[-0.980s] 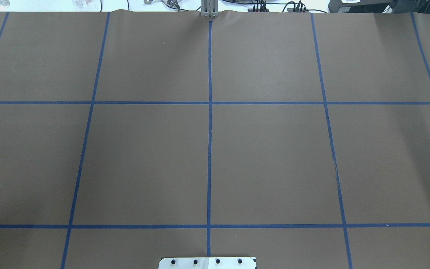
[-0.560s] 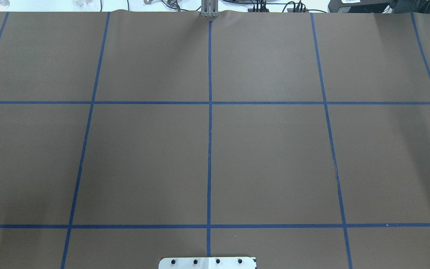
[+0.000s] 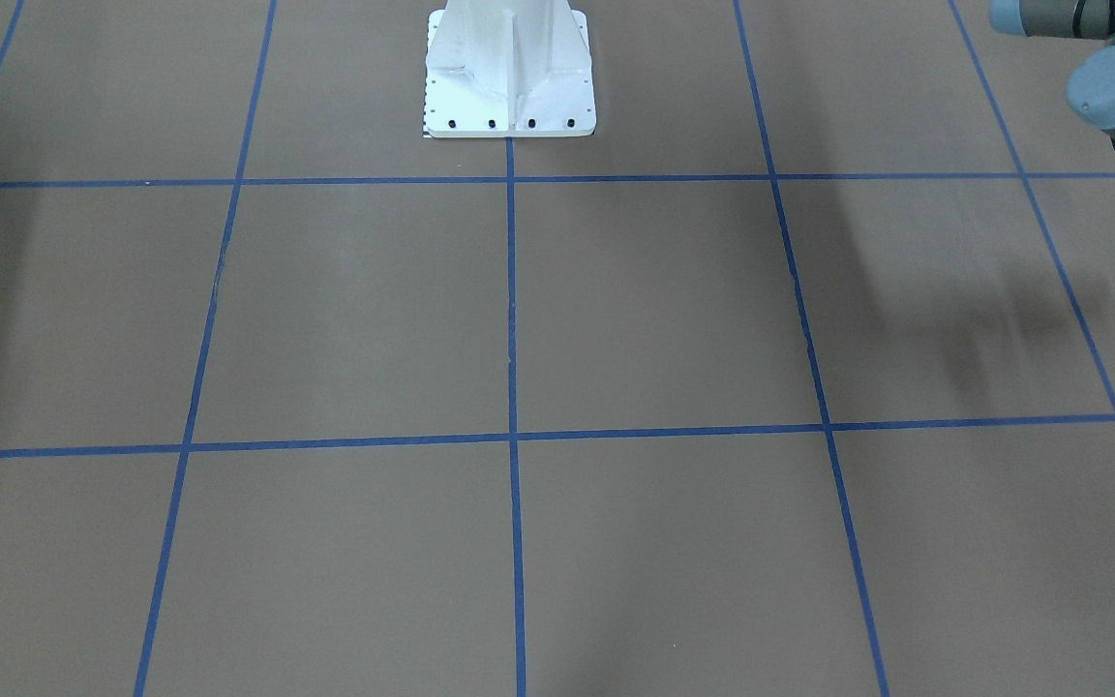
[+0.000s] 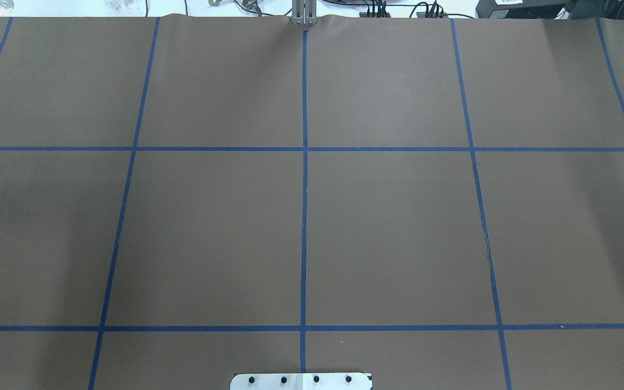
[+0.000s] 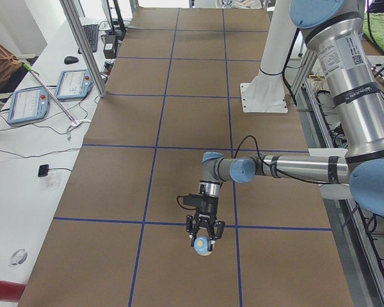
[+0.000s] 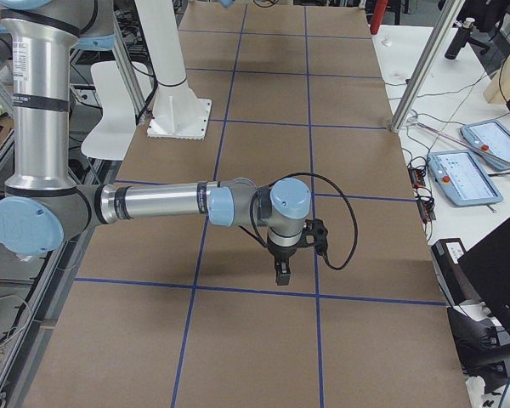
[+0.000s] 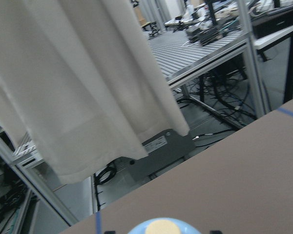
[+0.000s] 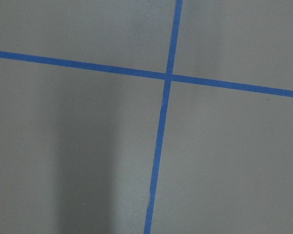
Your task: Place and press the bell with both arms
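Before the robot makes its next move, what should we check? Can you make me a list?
1. Bell at the left gripper: ok, it sits between the fingers in the left side view.
2. Grip tight on the bell: ok, it is holding.
3. Bell set down on the table: no, it is held well above.
4. Right gripper pointing down at the table: ok.
5. Right gripper open or shut: cannot tell.
6. Left arm and right arm apart: ok, neither shows in the overhead view.
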